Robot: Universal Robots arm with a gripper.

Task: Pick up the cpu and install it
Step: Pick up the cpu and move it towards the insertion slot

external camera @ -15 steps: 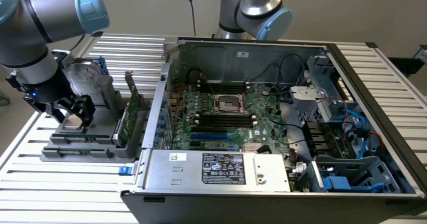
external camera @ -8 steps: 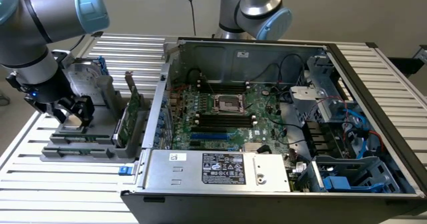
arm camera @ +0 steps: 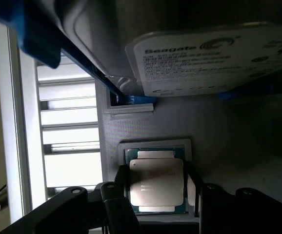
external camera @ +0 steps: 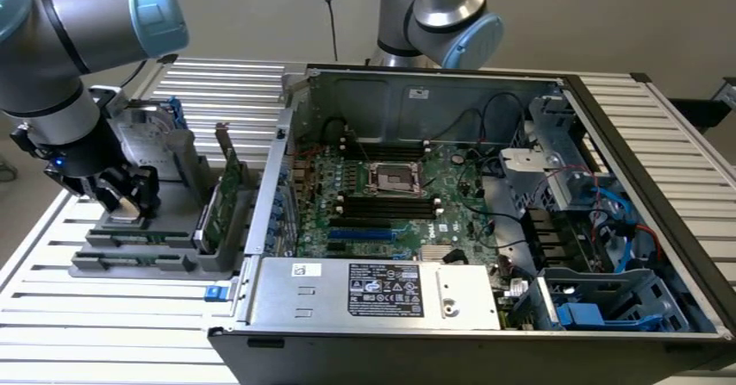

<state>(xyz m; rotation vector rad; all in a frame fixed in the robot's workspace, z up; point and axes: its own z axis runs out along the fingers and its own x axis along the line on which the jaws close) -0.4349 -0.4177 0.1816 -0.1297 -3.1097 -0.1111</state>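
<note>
The cpu [arm camera: 155,181], a small flat square chip with a silvery metal top, lies in a shallow recess of the grey holder [arm camera: 219,131]. My gripper [arm camera: 158,187] is lowered over it, and its dark fingers [arm camera: 122,187] stand close on two opposite sides of the chip, gripping it. In the exterior view the gripper [external camera: 124,197] hangs low over the grey holder [external camera: 138,247] at that view's left, covering the chip. The square metal socket [external camera: 391,178] sits in the middle of the motherboard inside the open computer case [external camera: 575,92].
A labelled silver hard drive [arm camera: 204,53] with blue handles [external camera: 144,139] stands in the holder just beyond the chip, close to the wrist. An upright card stands in the holder, next to the case wall. A second arm [external camera: 443,15] is behind the case.
</note>
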